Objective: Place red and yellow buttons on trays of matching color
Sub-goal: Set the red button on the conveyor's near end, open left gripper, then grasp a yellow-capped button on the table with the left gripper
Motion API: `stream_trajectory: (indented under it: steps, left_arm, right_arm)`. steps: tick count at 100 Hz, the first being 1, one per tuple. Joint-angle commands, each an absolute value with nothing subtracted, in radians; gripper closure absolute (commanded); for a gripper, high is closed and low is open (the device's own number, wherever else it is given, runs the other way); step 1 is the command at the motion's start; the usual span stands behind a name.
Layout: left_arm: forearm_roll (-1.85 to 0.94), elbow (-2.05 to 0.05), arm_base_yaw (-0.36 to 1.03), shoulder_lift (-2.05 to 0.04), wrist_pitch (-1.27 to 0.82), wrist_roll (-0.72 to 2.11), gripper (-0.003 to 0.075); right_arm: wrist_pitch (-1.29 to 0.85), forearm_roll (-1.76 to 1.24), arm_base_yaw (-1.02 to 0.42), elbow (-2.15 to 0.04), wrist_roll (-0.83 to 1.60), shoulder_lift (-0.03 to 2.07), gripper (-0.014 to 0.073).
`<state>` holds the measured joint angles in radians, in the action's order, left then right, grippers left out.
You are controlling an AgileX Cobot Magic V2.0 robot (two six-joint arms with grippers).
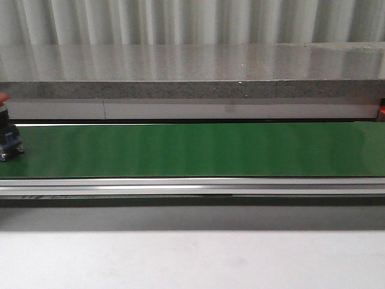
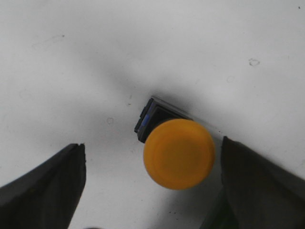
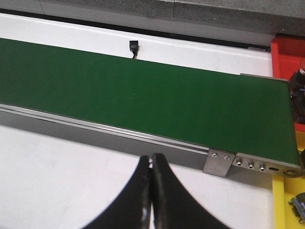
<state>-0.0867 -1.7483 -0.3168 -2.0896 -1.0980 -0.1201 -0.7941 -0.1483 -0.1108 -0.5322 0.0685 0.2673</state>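
One yellow button (image 2: pixel 178 153) between spread left fingers (image 2: pixel 45 191), one green belt (image 1: pixel 198 149)

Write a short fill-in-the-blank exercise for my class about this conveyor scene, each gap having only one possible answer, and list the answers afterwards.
1. The button between the left tool's fingers has a cap coloured ____.
2. The conveyor belt is coloured ____.
3. The right tool's fingers are pressed ____, holding nothing.
4. In the right wrist view, the tray past the belt's far end is coloured ____.

Answers: yellow; green; together; red
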Motion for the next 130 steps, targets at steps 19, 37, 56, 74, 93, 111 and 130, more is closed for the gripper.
stream_trajectory:
  steps: [19, 37, 56, 74, 93, 111, 130]
  left_arm:
    - [-0.112, -1.781, -0.317, -2.071, -1.076, -0.121, 0.0198]
    - [-0.112, -1.781, -0.315, -2.071, -1.065, -0.121, 0.0396]
    - [-0.112, -1.781, -0.308, -2.069, -1.061, -0.111, 0.0552]
    - [-0.070, -1.781, -0.293, -2.024, -1.061, -0.109, 0.0562]
    - [-0.016, -1.768, -0.267, -1.927, -1.089, -0.109, 0.0562]
    - [-0.016, -1.702, -0.232, -1.799, -1.090, -0.093, 0.0562]
    - [-0.016, -1.573, -0.191, -1.662, -1.078, -0.091, 0.0562]
  right_arm:
    - [-0.730, -0.149, -0.111, -0.559, 0.078, 0.277, 0.0661]
    - [-0.730, -0.149, -0.111, -0.559, 0.078, 0.277, 0.0661]
    - [-0.730, -0.149, -0.111, -0.559, 0.078, 0.277, 0.0661]
    - [-0.730, -0.149, -0.111, -0.559, 0.078, 0.277, 0.0661]
    - [-0.730, -0.149, -0.111, -0.559, 0.078, 0.277, 0.0661]
    - [-0.731, -0.149, -0.111, -0.559, 0.078, 0.277, 0.0661]
    - [-0.731, -0.149, -0.111, -0.559, 0.078, 0.277, 0.0661]
